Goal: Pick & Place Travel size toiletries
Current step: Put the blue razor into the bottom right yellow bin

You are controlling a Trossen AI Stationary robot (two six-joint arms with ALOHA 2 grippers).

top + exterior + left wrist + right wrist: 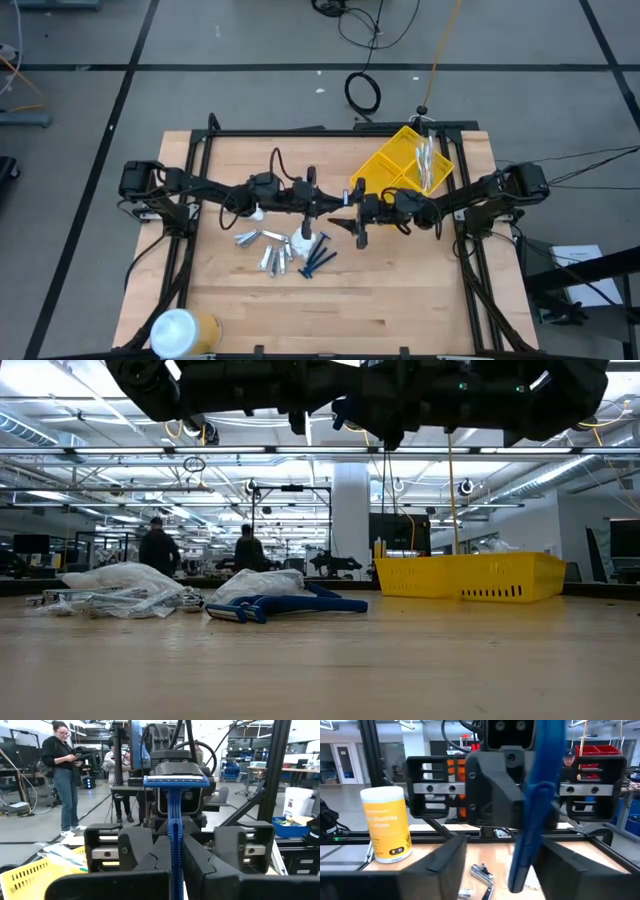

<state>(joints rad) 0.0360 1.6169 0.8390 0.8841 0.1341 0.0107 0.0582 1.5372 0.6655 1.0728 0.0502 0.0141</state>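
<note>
The left gripper pinches a blue razor upright above the tabletop. Facing it, the right gripper has its fingers spread around the razor's handle. Other toiletries lie below.

Blurred yellow label on the white canister, possibly "Disinfecting Wipes"; nothing else legible.

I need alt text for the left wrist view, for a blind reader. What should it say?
The left gripper is shut on a blue razor, held upright in front of the right gripper facing it. A yellow bin shows low at one side, and two people stand in the room behind.
</note>
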